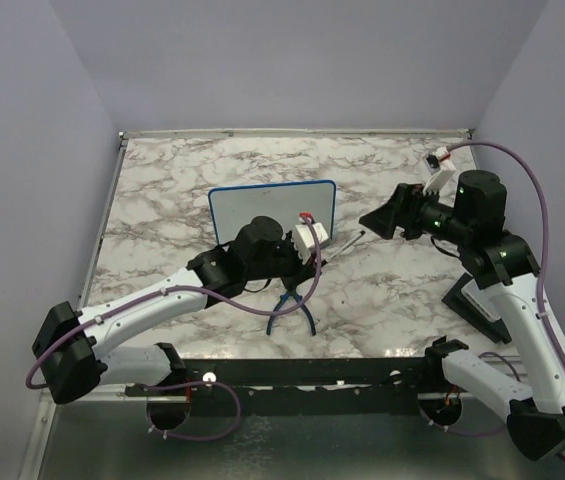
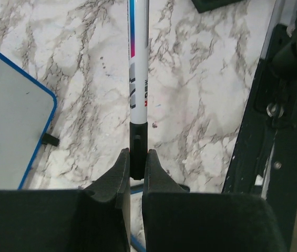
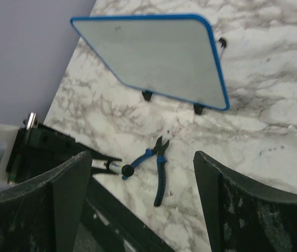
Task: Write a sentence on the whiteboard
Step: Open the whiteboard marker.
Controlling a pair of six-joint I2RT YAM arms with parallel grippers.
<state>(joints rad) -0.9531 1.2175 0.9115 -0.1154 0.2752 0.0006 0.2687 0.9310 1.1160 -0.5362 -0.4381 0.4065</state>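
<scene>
Whiteboard [image 1: 262, 205] with a thin blue frame rests on small black feet near the middle of the marble table [image 1: 162, 165], towards the far side. In the right wrist view its face is plain pale grey, with one tiny dark speck near a corner. The left gripper [image 2: 136, 157] is closed tight on the black end of a marker [image 2: 139, 68], whose white barrel with blue and pink print runs straight out from between the fingers over bare marble. In the left wrist view the board's rounded corner lies off to one side, apart from the marker. From above, the left gripper sits in front of the board's right half, and the marker's far end pokes out just past the board's right edge. The right gripper [image 1: 377, 220] hovers above the table to the right of the board, pointed towards it, its fingers [image 3: 59, 189] spread wide with nothing between them. Blue-handled pliers [image 1: 292, 305] lie on the marble nearer the arm bases than the board.
</scene>
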